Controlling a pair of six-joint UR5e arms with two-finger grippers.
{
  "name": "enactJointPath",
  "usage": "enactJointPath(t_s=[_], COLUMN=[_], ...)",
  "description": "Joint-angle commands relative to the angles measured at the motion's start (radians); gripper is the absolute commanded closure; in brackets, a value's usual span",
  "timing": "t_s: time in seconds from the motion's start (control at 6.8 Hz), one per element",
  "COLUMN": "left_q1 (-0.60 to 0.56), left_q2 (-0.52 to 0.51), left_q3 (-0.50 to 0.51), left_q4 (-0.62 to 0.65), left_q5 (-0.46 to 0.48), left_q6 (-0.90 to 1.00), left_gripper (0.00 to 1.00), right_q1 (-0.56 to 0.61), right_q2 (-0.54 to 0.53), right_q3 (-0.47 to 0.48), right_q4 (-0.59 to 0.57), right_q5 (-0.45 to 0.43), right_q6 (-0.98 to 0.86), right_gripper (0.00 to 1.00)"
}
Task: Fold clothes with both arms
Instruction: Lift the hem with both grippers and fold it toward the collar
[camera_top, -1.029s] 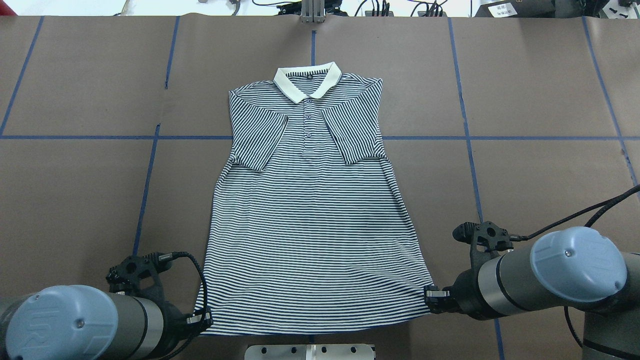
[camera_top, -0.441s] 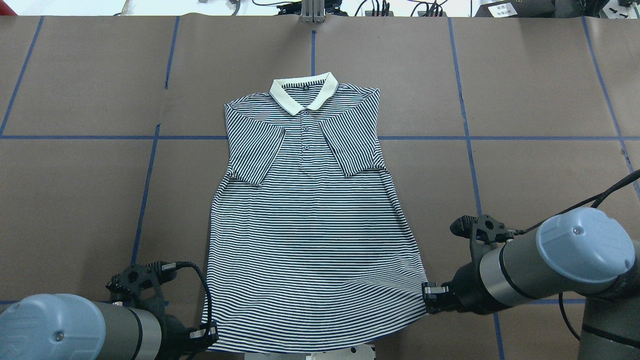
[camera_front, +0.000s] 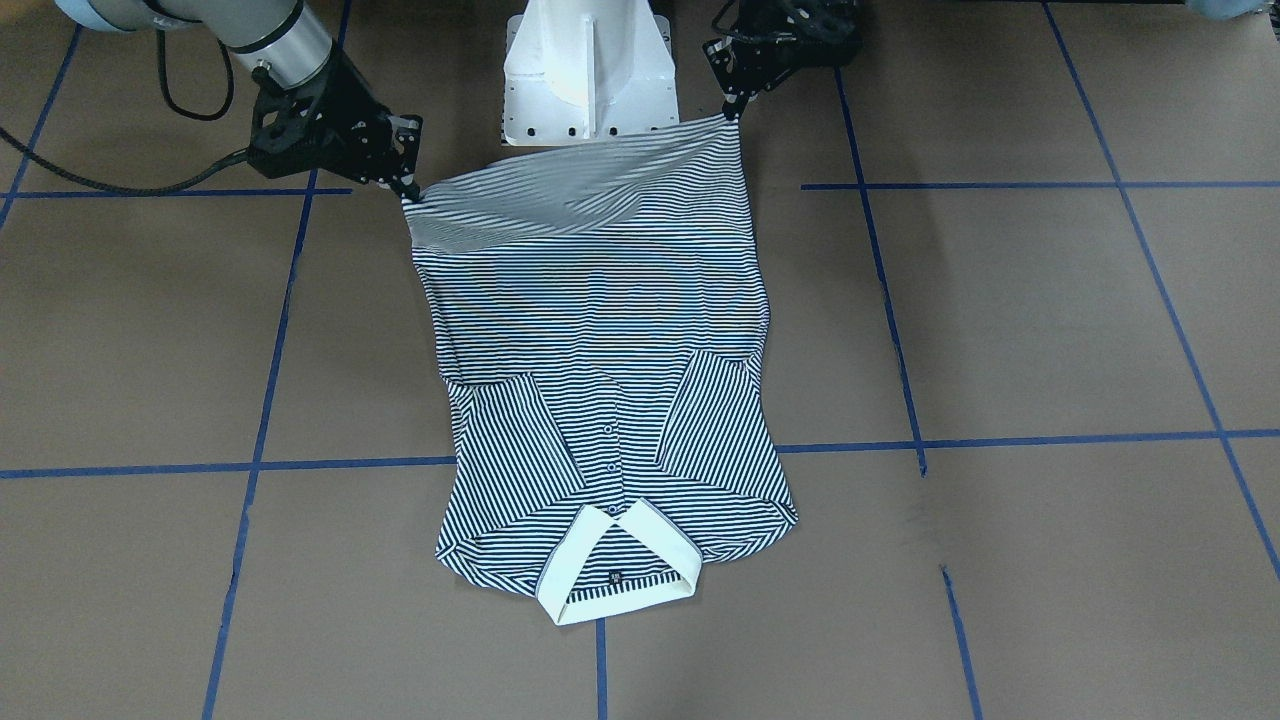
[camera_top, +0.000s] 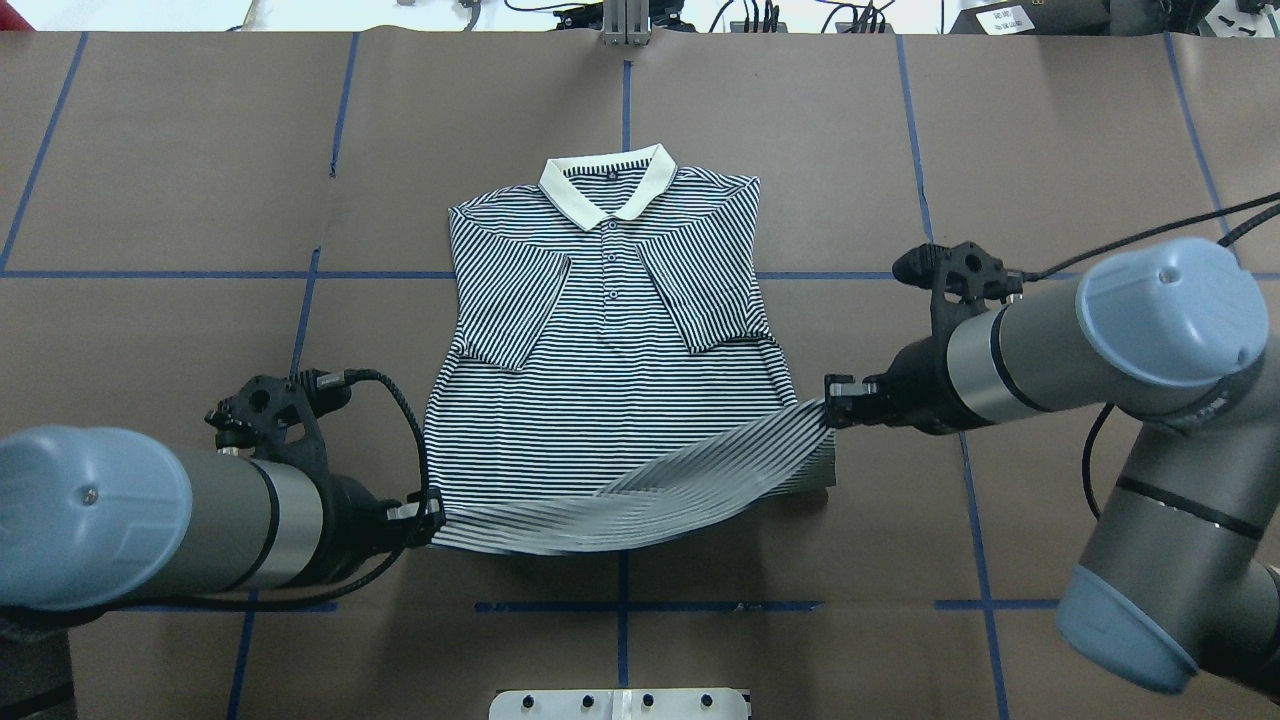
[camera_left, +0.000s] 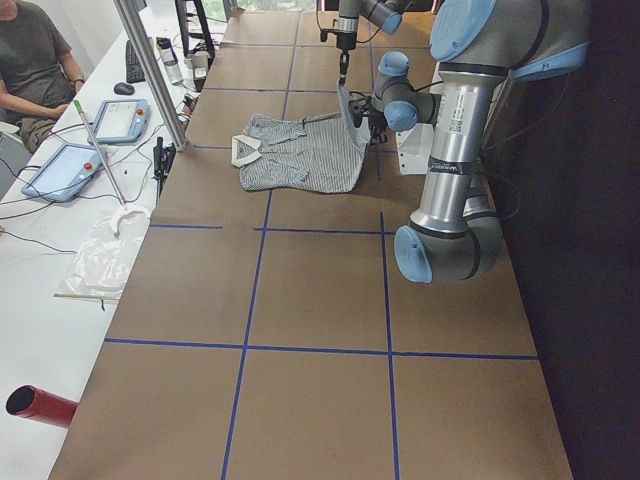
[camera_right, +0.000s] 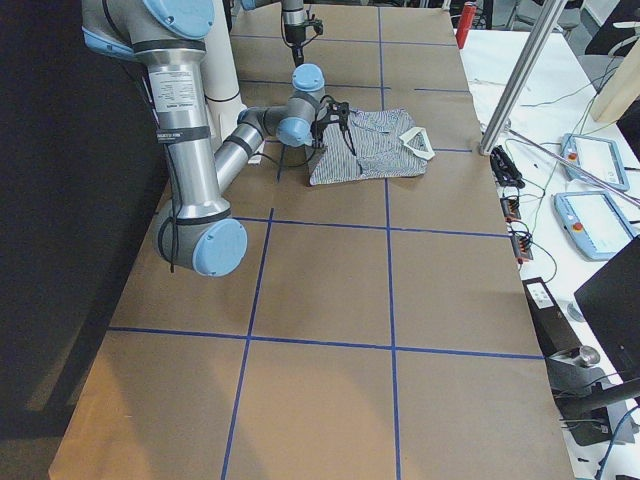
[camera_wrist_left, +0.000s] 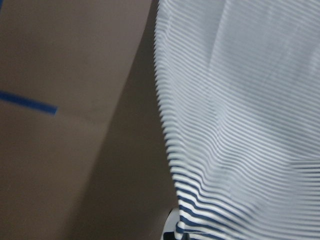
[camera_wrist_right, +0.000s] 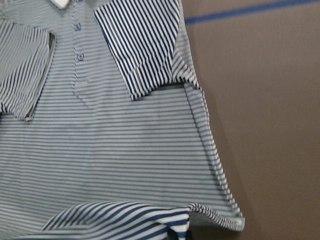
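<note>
Left tool (camera_top: 430, 510) is pinched shut on one bottom corner of the shirt (camera_top: 610, 330), and the right tool (camera_top: 832, 402) is clamped the same way on the other bottom corner. Between them the hem (camera_top: 640, 500) hangs clear of the tabletop (camera_top: 150, 200) as a sagging band with its paler inner side showing. The right corner is held nearer the collar (camera_top: 603, 190) than the left one, so the band runs at a slant over the lower part of the shirt.

The upper part of the shirt lies flat, front up, near the middle of the tabletop, with the collar pointing away from the robot. Both short sleeves (camera_top: 505, 300) are folded inward onto the chest, on either side of the row of buttons (camera_top: 614, 260).

From the left wrist, blurred striped cloth fills the right half of the view, close to the camera. From the right wrist, the flat body, both folded sleeves and the buttons show, with a fold of hem at the bottom edge.

Brown paper covers the tabletop, crossed by blue tape lines (camera_top: 940, 330). A white base (camera_front: 590, 70) stands between the arms. In the left side view a person (camera_left: 30, 60) sits at a white side table.
</note>
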Motion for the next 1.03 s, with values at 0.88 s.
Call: enactJointPath(t_s=[0.88], left_q1=[-0.429], left_q2=[-0.243], left_q3=[0.751], left_q4=[-0.479], left_q5=[-0.047], left_q6=[0.202], left_gripper=[1.00], right_q1=[0.236], right_q2=[0.468], right_q3=[-0.849], right_q4=[0.272], right_q5=[-0.038], right_q6=[-0.236], right_gripper=[1.00])
